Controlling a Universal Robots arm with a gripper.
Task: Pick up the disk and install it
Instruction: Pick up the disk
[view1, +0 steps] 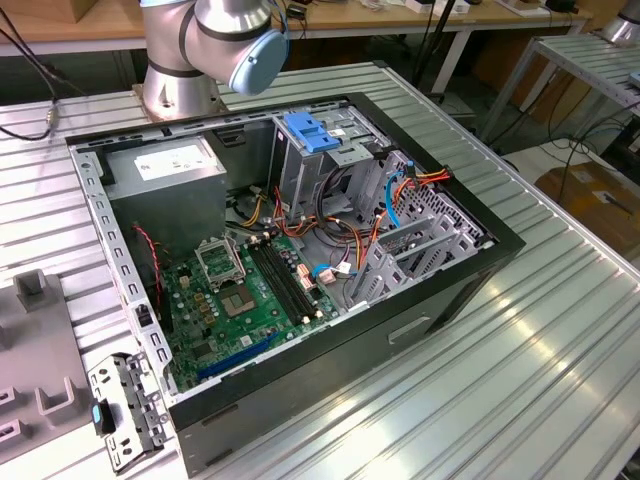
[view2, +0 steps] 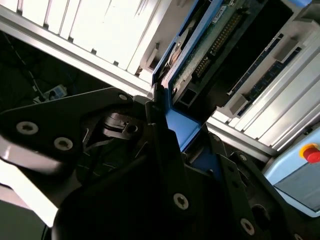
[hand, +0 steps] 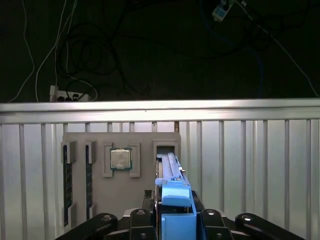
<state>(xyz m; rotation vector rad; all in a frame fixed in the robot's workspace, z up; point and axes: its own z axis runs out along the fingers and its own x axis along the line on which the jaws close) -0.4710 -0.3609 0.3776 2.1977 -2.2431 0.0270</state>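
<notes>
As both wrist views show, the gripper (hand: 172, 212) clenches the disk (hand: 169, 172) edge-on, grey fixture tray (hand: 145, 142) beyond. Exterior view: open computer case (view1: 430, 300), arm base (view1: 180, 75) at eleven o'clock.

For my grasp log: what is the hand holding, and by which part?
The hand holds the disk by its blue carrier rail.
</notes>
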